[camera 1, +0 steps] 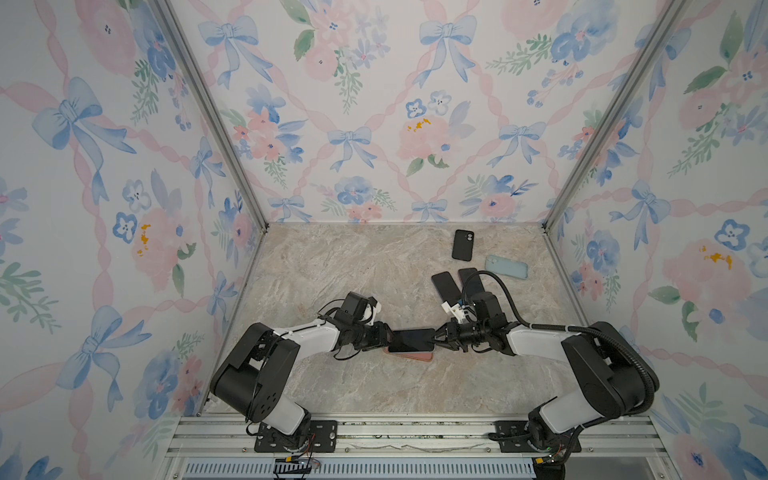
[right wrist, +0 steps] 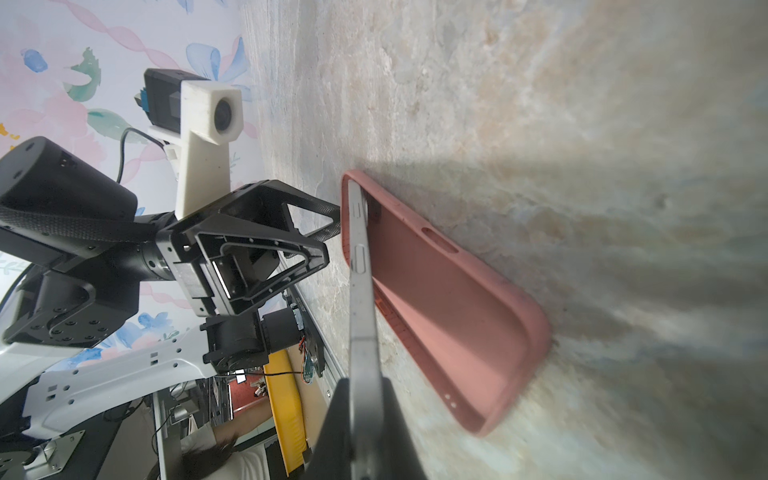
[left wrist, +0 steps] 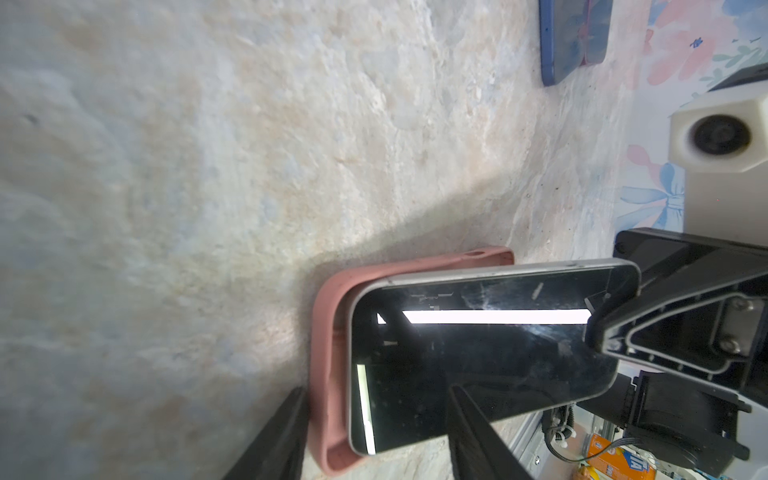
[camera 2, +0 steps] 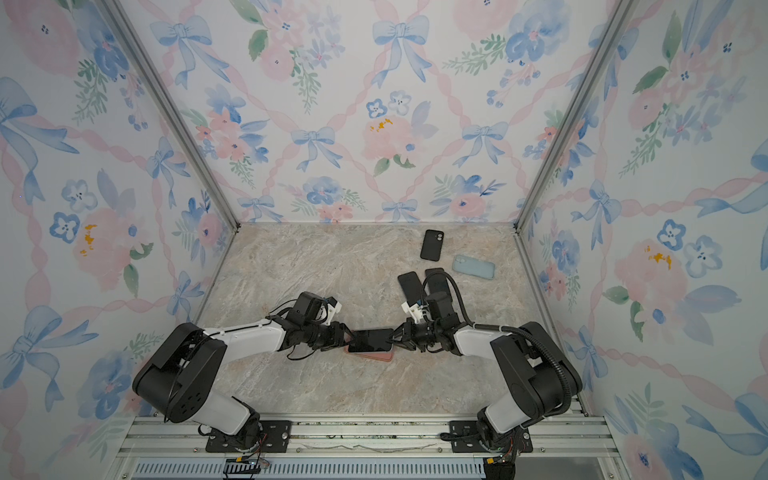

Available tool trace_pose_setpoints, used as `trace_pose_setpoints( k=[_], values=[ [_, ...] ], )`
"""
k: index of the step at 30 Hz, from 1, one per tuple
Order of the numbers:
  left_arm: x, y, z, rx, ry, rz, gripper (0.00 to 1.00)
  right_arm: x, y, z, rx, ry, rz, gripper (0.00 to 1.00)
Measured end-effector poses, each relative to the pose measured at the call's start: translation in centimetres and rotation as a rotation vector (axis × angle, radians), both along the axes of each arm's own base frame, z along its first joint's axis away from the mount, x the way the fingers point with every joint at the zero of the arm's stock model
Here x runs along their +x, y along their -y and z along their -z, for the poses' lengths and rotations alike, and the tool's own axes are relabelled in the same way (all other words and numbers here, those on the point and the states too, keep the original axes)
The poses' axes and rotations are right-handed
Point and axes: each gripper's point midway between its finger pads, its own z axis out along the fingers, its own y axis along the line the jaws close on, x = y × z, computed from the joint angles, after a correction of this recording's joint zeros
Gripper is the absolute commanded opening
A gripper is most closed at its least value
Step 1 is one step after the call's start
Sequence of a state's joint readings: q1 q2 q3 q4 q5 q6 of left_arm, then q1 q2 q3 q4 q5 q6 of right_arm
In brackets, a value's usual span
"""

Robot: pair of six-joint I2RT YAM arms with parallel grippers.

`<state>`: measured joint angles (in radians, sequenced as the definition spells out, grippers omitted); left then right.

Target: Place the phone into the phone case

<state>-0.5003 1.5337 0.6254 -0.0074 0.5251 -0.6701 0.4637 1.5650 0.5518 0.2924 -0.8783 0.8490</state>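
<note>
A black-screened phone point(camera 1: 411, 340) point(left wrist: 478, 357) hangs tilted over a pink phone case point(camera 1: 409, 356) point(right wrist: 449, 299) that lies open side up on the marble table. The phone's left end sits down in the case's left end, while its right end is lifted clear. My right gripper point(camera 1: 434, 337) point(right wrist: 365, 382) is shut on that raised right end. My left gripper point(camera 1: 390, 338) point(left wrist: 378, 390) is open at the left end. One finger stands outside the case's end wall and the other over the phone's screen.
At the back right lie a black case point(camera 1: 463, 245), a light blue case point(camera 1: 506, 267) and two dark phones point(camera 1: 444, 286) point(camera 1: 469, 278), just behind my right wrist. Flowered walls close three sides. An aluminium rail point(camera 1: 415, 432) runs along the front.
</note>
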Motion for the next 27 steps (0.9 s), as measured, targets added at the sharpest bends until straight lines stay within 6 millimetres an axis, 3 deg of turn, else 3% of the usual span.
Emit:
trace_pose_setpoints(
  k=[18, 27],
  values=[
    [-0.06, 0.07, 0.03, -0.031, 0.009, -0.033, 0.54, 0.31, -0.82, 0.46, 0.018, -0.004, -0.006, 0.0],
    [-0.05, 0.05, -0.02, -0.024, 0.029, -0.064, 0.54, 0.39, -0.89, 0.95, 0.014, -0.011, -0.01, 0.11]
  ],
)
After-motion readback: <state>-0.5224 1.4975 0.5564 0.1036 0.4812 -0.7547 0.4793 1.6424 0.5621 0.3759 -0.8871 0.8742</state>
